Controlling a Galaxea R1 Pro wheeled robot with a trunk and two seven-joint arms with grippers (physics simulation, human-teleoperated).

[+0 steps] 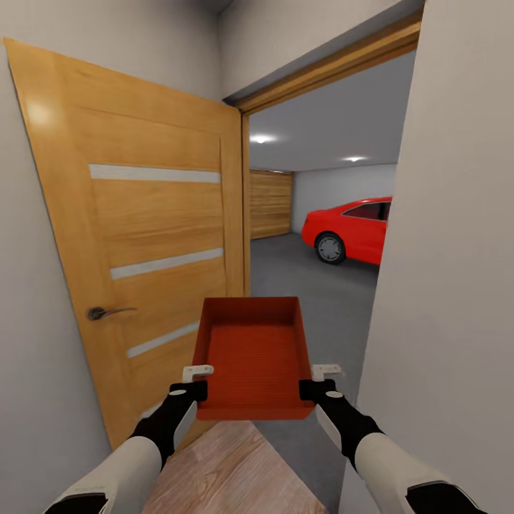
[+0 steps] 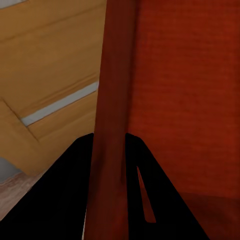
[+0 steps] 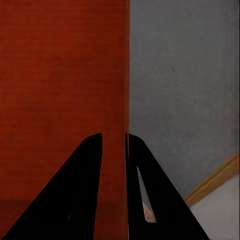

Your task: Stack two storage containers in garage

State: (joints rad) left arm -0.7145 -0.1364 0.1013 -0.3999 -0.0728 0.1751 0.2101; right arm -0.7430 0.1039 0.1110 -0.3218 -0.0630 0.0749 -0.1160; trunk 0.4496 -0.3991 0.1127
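Observation:
I hold one red-orange storage container point(image 1: 253, 353) level in front of me, in the doorway facing the garage. My left gripper point(image 1: 198, 381) is shut on its left wall near the front corner, and my right gripper point(image 1: 316, 381) is shut on its right wall. In the left wrist view the black fingers point(image 2: 60, 200) clamp the thin red wall point(image 2: 112, 125). The right wrist view has the fingers point(image 3: 75, 195) pinching the container wall point(image 3: 126, 100), with dark grey garage floor point(image 3: 185, 90) below. The container is empty.
An open wooden door point(image 1: 143, 235) with a lever handle point(image 1: 107, 312) stands close on my left. A white wall point(image 1: 442, 285) edges the doorway on my right. Beyond lie the grey garage floor point(image 1: 307, 285), a red car point(image 1: 353, 230) and a wooden garage door point(image 1: 270, 203).

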